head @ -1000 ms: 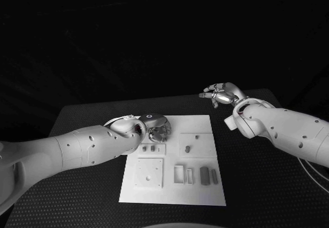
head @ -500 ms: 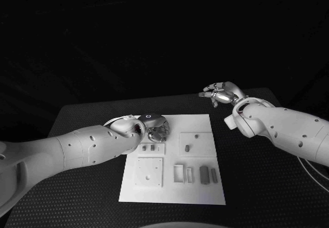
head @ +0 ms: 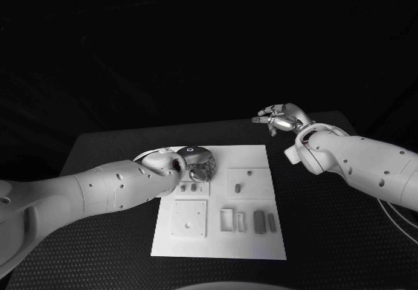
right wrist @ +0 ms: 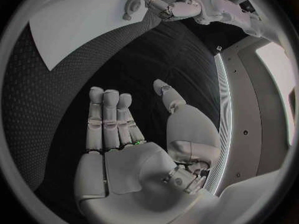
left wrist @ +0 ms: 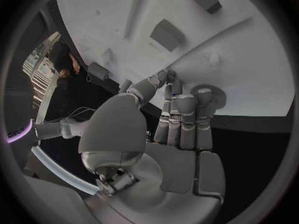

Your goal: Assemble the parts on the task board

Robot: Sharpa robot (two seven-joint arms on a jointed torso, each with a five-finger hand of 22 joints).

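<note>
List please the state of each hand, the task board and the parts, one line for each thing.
left hand: over the far left part of the board, fingers curled; whether it holds a part I cannot tell.
right hand: raised beyond the board's far right corner, fingers apart, holding nothing.
task board: flat on the table.
parts: several lie on the board near its front right.

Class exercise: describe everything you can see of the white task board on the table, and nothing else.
The flat white rectangular task board lies on the black textured table, its long side running away from the robot. It looks like matte plastic with raised square plates and shallow slots. Small grey parts lie in a row near its front right. The silver left hand hangs over its far left corner; whether it touches the board cannot be told.
</note>
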